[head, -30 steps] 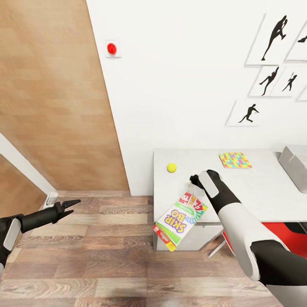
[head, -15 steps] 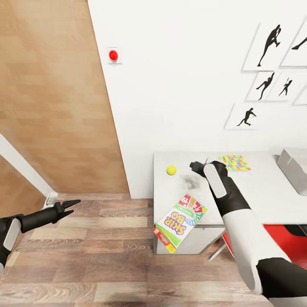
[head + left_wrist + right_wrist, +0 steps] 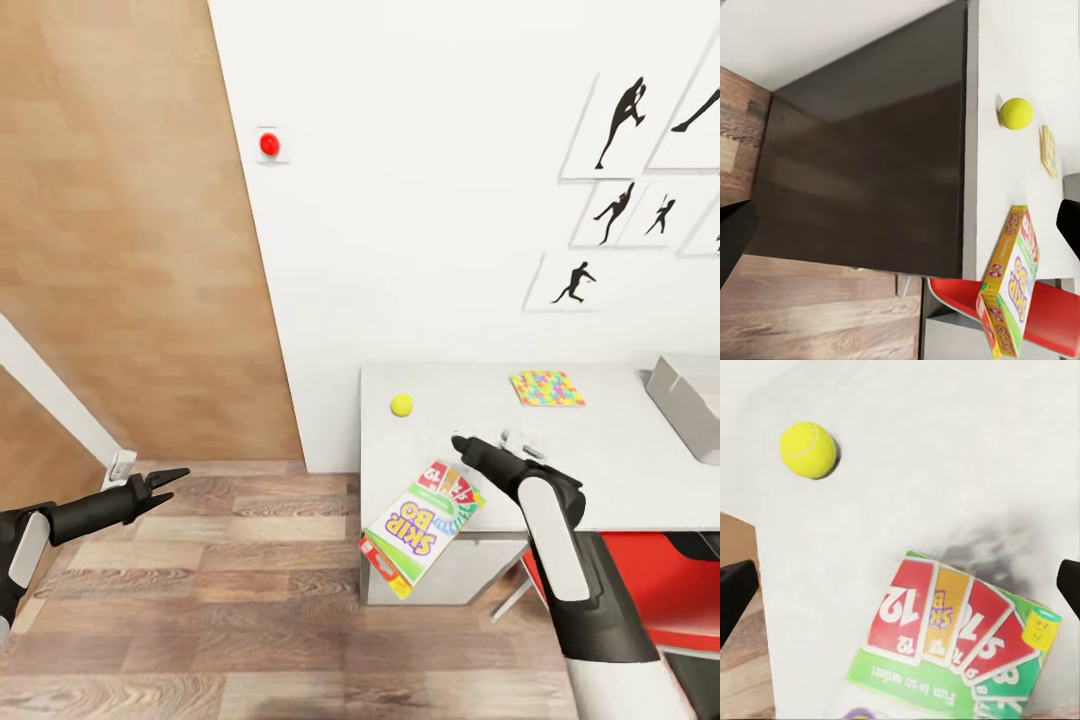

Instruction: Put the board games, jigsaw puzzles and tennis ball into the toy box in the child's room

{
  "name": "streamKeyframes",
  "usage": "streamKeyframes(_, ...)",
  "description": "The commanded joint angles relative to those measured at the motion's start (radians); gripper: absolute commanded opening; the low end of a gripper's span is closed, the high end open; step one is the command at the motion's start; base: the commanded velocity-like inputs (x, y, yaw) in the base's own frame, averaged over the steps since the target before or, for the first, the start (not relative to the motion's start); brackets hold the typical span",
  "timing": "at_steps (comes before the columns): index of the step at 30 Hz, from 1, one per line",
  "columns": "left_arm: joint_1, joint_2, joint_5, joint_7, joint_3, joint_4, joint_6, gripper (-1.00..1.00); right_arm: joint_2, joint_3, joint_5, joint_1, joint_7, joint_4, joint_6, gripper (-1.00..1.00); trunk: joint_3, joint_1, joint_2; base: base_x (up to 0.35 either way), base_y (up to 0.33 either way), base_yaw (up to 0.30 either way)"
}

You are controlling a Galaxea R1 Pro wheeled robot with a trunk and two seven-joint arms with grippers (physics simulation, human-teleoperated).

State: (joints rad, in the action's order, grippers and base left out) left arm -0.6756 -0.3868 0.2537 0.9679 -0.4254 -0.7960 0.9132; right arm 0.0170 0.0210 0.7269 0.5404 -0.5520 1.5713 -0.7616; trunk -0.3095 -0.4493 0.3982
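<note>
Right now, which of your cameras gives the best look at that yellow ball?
The right wrist view: the ball is close and large there, its seam visible, resting on the table. The head view shows it small near the table's left end; the left wrist view shows it small too.

The flat green-edged board game box [image 3: 423, 519] reads "SKIP BO" in purple letters on its lid; printed red and orange cards [image 3: 952, 619] at its twelve o'clock end show "12" and "10".

Right pincer [image 3: 462, 443] open, left pincer [image 3: 170, 481] open
</note>
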Motion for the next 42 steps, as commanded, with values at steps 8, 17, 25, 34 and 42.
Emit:
streamKeyframes(8, -0.001, 0.000, 0.000, 0.004, -0.001, 0.001, 0.004, 1.00, -0.003, -0.108, 0.006, -0.252, 0.532, 0.018, 0.152, 1.00, 0.011, -0.001, 0.002, 0.000, 0.000, 0.000)
streamKeyframes(17, -0.001, 0.004, 0.001, 0.005, 0.000, 0.000, -0.001, 1.00, -0.012, -0.217, -0.003, -0.347, 0.974, 0.019, 0.172, 1.00, 0.019, -0.001, 0.002, -0.051, 0.000, 0.000)
streamKeyframes(25, -0.001, 0.008, 0.002, 0.007, 0.000, 0.001, -0.030, 1.00, -0.021, -0.255, -0.006, -0.354, 1.036, 0.007, 0.173, 1.00, 0.020, -0.001, 0.002, -0.240, -0.043, 0.000)
streamKeyframes(34, -0.001, 0.008, 0.002, 0.007, -0.001, 0.001, -0.033, 1.00, -0.022, -0.260, -0.004, -0.355, 1.038, -0.008, 0.170, 1.00, 0.020, -0.001, 0.002, -0.053, -0.225, 0.000)
streamKeyframes(42, -0.001, 0.011, 0.002, 0.006, -0.002, 0.001, -0.034, 1.00, -0.020, -0.252, -0.004, -0.355, 1.020, -0.010, 0.135, 1.00, 0.020, -0.001, 0.002, -0.002, -0.121, 0.000)
